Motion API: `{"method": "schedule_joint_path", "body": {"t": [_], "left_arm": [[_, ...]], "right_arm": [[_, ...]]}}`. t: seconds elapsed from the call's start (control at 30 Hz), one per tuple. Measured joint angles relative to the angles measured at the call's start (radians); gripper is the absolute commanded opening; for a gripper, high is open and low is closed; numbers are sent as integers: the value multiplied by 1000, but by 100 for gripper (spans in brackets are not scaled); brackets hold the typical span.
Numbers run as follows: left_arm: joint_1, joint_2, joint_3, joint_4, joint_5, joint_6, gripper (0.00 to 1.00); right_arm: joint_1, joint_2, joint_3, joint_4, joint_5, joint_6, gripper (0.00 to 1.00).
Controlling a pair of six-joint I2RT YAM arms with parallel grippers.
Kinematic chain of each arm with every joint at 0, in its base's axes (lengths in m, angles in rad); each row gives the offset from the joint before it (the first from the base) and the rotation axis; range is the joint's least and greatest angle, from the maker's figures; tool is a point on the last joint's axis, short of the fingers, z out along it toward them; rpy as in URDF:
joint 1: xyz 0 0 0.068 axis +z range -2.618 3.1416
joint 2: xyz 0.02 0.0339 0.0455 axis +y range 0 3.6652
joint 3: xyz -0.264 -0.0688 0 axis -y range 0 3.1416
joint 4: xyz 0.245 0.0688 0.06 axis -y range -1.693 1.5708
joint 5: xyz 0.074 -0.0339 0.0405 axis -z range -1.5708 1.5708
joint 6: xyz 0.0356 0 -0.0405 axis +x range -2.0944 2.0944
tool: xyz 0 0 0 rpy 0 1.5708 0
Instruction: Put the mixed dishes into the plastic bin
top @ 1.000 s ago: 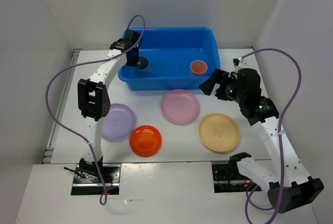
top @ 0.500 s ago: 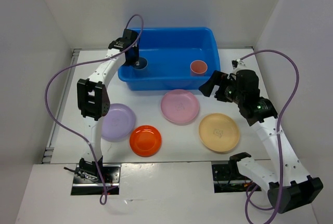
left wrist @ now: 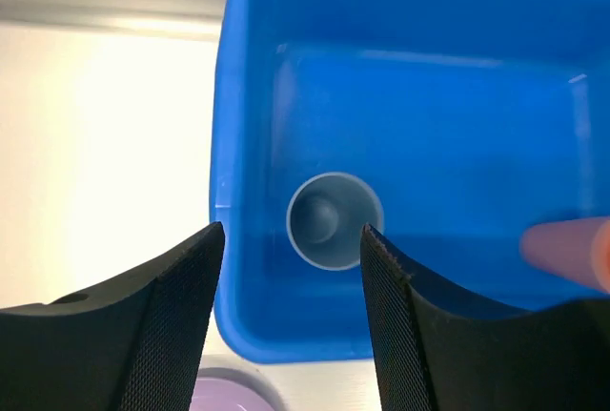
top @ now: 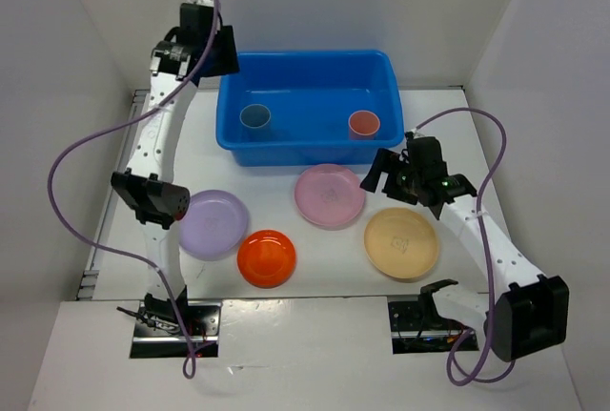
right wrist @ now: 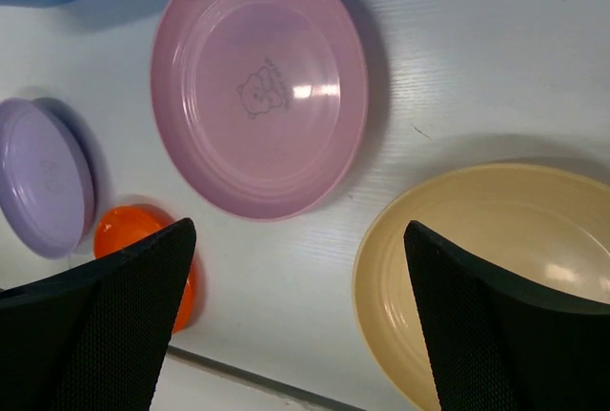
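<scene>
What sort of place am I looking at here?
Likely a robot test booth: plain white walls box in a white table, and two cabled robot arms are bolted at its edge.

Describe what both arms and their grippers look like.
The left arm and right arm have white links with black joint housings. A purple cable loops loosely along each. The left gripper and right gripper are black, with broad, tapered fingers covered in a fine mesh-like texture.

Two cups: one light-blue cup (top: pixel 254 117), one salmon-pink cup (top: pixel 363 124). Four plates: one pink plate (top: pixel 330 195), one tan-yellow plate (top: pixel 401 243), one lavender plate (top: pixel 212 224), one orange plate (top: pixel 267 258). One plastic bin (top: pixel 310 92).
</scene>
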Motion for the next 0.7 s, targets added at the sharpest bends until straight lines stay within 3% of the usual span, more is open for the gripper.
{"method": "schedule_joint_path", "body": {"t": [0.07, 0.1, 0.2, 0.23, 0.37, 0.57, 0.7], "left_arm": [[4, -27, 82, -39, 16, -4, 67], [5, -45, 108, -56, 25, -8, 67], [-5, -132, 119, -101, 60, -14, 67], [-14, -175, 96, -105, 74, -15, 67], [-57, -383, -129, -53, 147, -37, 67], [-51, -753, -622, 180, 267, -139, 63], [-39, -887, -726, 235, 298, -182, 63]], "right_arm": [[0, 28, -3, 16, 3, 9, 91], [0, 41, -7, 34, 7, 19, 84], [5, 81, -25, 80, 33, 42, 75], [7, 97, -34, 98, 41, 50, 65], [26, 166, -53, 148, 79, 79, 63], [83, 269, -70, 231, 147, 126, 63], [105, 313, -98, 266, 194, 165, 63]]}}
